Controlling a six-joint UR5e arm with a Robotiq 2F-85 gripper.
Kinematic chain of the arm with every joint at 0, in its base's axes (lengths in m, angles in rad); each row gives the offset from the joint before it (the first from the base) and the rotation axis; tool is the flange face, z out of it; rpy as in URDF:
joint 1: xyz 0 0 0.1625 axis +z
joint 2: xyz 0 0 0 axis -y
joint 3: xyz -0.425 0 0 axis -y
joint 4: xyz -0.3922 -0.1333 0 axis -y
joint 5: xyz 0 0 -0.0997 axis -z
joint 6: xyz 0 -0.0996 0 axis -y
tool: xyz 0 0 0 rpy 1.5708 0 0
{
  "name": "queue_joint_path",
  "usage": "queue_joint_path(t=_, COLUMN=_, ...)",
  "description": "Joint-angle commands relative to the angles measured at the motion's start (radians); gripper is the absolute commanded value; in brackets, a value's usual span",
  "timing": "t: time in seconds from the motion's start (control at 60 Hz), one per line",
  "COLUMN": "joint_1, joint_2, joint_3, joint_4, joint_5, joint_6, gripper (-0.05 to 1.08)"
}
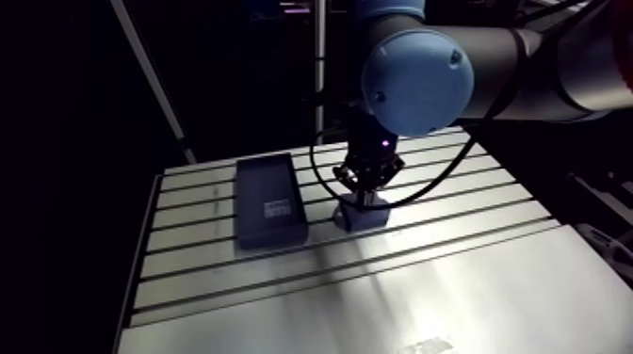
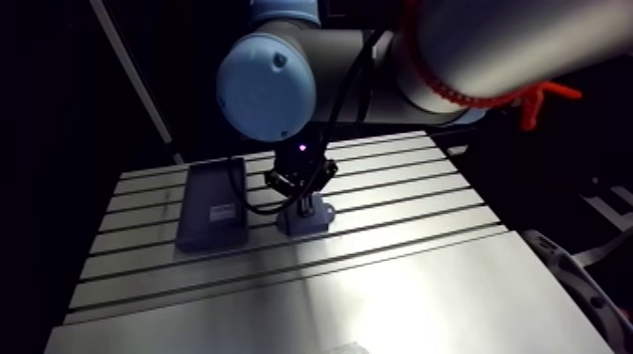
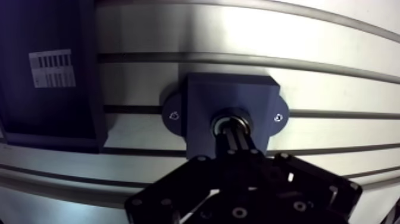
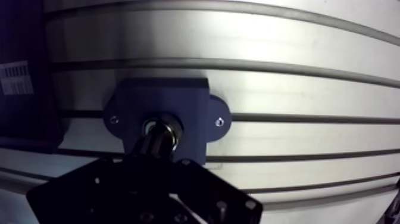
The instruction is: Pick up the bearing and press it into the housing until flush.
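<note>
A dark blue housing [image 3: 232,95] with two screw ears sits on the slotted table [image 3: 333,77]. The metal ring of the bearing [image 3: 225,122] shows in the housing's central bore. My gripper [image 3: 235,136] stands straight over the housing, its two fingers drawn together, with no gap showing between them. Their tips reach into the bearing's hole and leave most of its ring in view. How deep the bearing sits in the bore is hidden. In the arm view the gripper [image 1: 365,193] points down onto the housing [image 1: 367,218] near the middle of the table.
A flat dark tray [image 1: 269,200] with a white label lies just beside the housing, close to the gripper's side. Table slots run across under both. A smooth plate [image 1: 452,301] covers the table's near part.
</note>
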Motion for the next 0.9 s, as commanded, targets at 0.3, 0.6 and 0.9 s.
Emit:
queue_joint_path(t=0.3, joint_1=-0.003, joint_2=0.000, joint_3=0.001, joint_4=-0.008, joint_5=-0.002, joint_6=-0.002, gripper=0.97)
queue_joint_path(t=0.6, joint_1=-0.001, joint_2=0.002, joint_3=0.004, joint_4=-0.010, joint_5=-0.002, joint_6=-0.002, gripper=0.97)
queue_joint_path(t=0.9, joint_1=-0.001, joint_2=0.002, joint_3=0.005, joint_4=-0.010, joint_5=-0.003, joint_6=-0.003, gripper=0.97)
